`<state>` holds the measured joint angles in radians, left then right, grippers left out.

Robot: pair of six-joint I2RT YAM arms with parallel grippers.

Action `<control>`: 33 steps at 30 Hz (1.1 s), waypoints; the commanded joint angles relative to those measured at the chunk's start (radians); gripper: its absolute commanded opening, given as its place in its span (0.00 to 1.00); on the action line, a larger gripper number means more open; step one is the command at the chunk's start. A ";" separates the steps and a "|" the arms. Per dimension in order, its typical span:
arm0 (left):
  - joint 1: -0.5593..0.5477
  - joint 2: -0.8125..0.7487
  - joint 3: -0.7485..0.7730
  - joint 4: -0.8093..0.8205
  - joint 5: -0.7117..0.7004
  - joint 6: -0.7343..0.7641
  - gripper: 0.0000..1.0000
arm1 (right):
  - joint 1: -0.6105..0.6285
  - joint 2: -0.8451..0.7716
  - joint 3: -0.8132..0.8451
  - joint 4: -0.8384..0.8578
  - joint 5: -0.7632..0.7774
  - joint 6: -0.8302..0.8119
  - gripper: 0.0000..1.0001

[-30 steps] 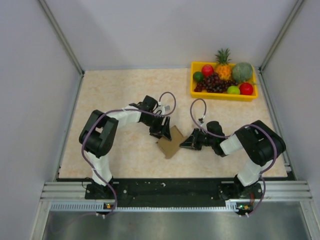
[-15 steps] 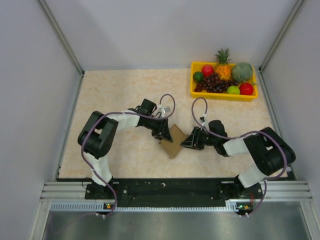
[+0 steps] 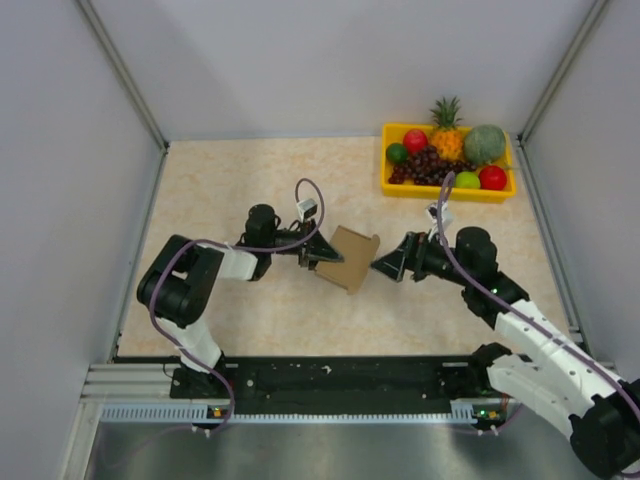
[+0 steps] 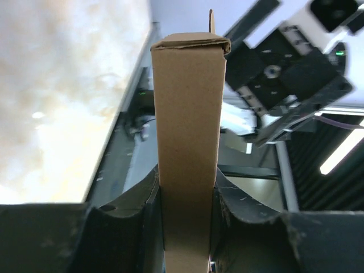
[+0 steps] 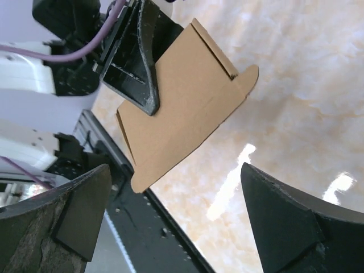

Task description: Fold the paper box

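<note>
The paper box [image 3: 347, 258] sits near the middle of the worktop [image 3: 230, 180], between the two arms. The left gripper [image 3: 318, 253] grips it by its left edge. In the left wrist view the jaws are partly closed on the cardboard, one finger [image 4: 149, 199] pressed against each broad face. The box seems to be held up off the surface, though whether a low corner touches the worktop cannot be told.

The right gripper [image 3: 383, 266] is just to the right of the box with its jaws spread as wide as they go. It holds nothing, and its fingers [image 5: 77, 219] stand well apart on either side of the view, with the box beyond them.

The fold looks about half done. The cardboard is no longer a flat sheet: its main creases are made and the panels lie against each other as a slim sleeve. The ends are not closed, though. A rounded flap [image 5: 248, 78] sticks out at one end, and another loose edge shows at the opposite end. What is probably left is to square up the sleeve, then tuck in the end flaps.

A yellow tray [image 3: 445, 192] of fruit stands at the far right corner, well away from the work. Nothing lies between the grippers and the box. The only crowding is the two grippers themselves, working close together at the same piece of cardboard.
</note>
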<state>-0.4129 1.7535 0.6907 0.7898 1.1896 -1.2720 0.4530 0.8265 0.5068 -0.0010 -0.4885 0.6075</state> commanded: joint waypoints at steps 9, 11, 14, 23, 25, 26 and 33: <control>-0.013 -0.049 0.003 0.879 0.018 -0.641 0.23 | -0.043 0.149 0.246 -0.128 -0.050 0.454 0.91; -0.024 -0.060 0.009 0.878 0.011 -0.642 0.24 | -0.042 0.164 0.234 -0.113 -0.059 0.511 0.87; -0.043 -0.072 0.018 0.879 -0.004 -0.645 0.25 | -0.034 0.169 0.197 -0.038 -0.035 0.580 0.85; -0.109 -0.060 0.033 0.878 -0.034 -0.638 0.26 | 0.009 0.235 0.171 0.110 -0.044 0.781 0.63; -0.110 -0.063 0.032 0.859 -0.039 -0.621 0.27 | 0.010 0.221 0.159 0.105 -0.027 0.804 0.58; -0.110 -0.065 0.029 0.847 -0.041 -0.610 0.29 | 0.012 0.200 0.151 0.104 -0.016 0.814 0.55; -0.110 -0.156 0.017 0.607 -0.032 -0.385 0.53 | 0.012 0.152 0.107 0.119 0.034 0.916 0.30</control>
<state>-0.5228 1.7027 0.6922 1.2793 1.1618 -1.8301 0.4564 1.0027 0.6174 0.0666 -0.4797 1.4445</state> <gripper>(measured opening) 0.486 0.364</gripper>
